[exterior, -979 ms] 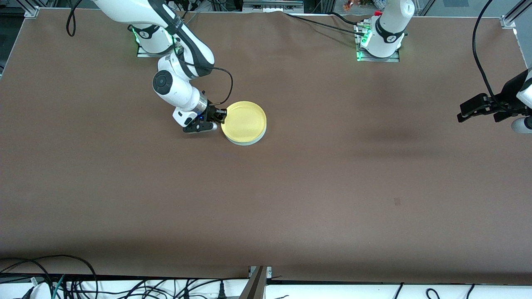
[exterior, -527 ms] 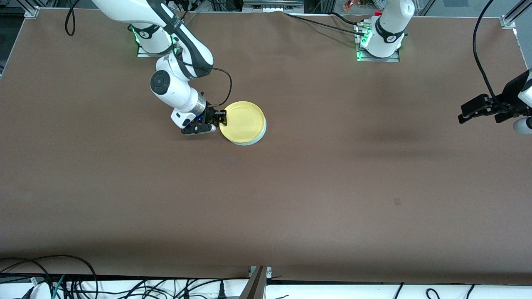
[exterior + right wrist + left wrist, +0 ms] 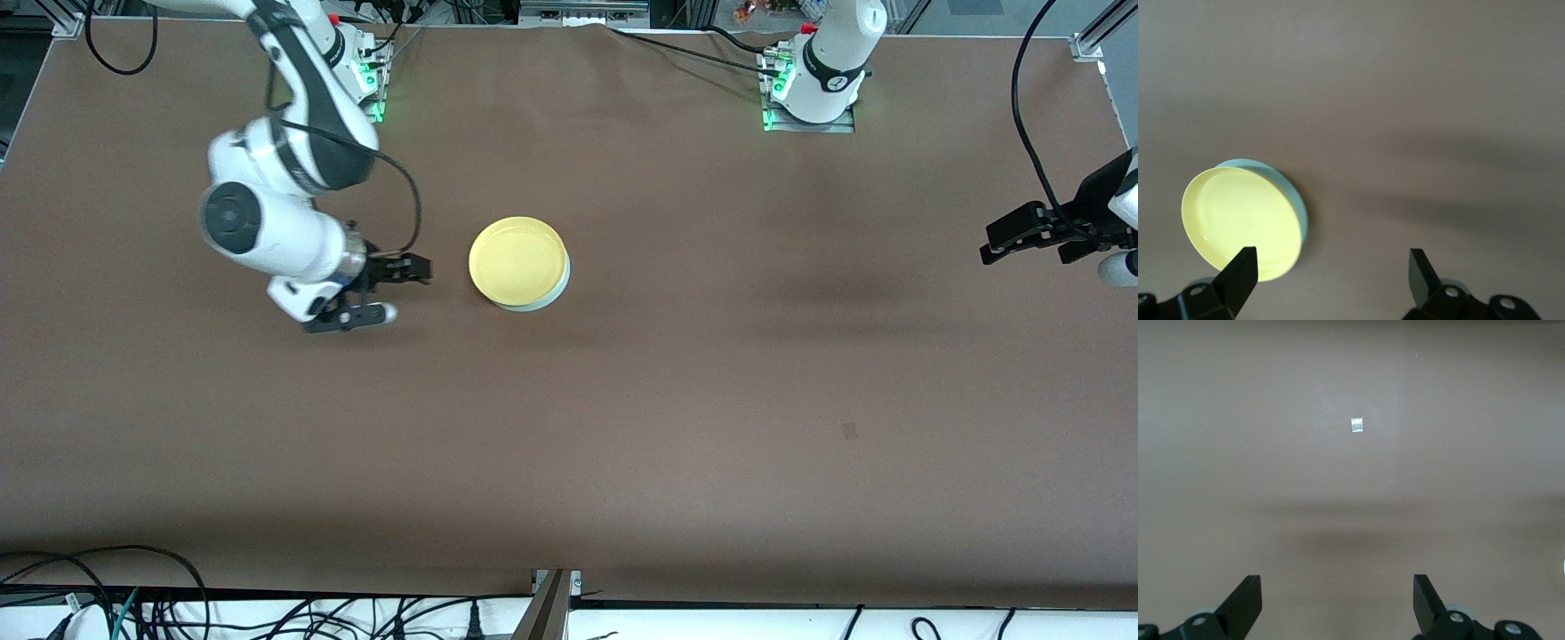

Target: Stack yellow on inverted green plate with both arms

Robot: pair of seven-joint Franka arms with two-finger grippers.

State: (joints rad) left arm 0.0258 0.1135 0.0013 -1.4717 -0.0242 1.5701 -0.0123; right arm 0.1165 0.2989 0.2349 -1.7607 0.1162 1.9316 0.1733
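**Caller:** Front view first. Where were your end effectors?

**Robot:** My right end effector (image 3: 384, 289) hung over bare bench (image 3: 711, 400) beside the stack, toward my right arm's end, fingers spread wide and holding nothing. My left end effector (image 3: 1022, 238) waited out at my left arm's end of the bench, also wide and empty.

**Caller:** And the plates?

**Robot:** The yellow plate (image 3: 517, 260) sat rim-up on the green plate (image 3: 556, 293), of which only a pale crescent showed at the edge nearer the front camera. I judged the stacking done; the step in hand was pulling clear.

**Caller:** Left wrist view?

**Robot:** Just brown bench between my parted fingers (image 3: 1245, 603), with a small pale tape mark (image 3: 1357, 425).

**Caller:** Right wrist view?

**Robot:** The yellow plate (image 3: 1238, 220) was apart from my open fingers (image 3: 1241, 273), the green (image 3: 1295, 193) peeking round one side, so the yellow sat slightly off-centre.

**Caller:** How to retreat well?

**Robot:** Lift up and away, fingers kept wide, never sweeping across the rim. Round plates have no long axis; the yellow's hollow faced up.
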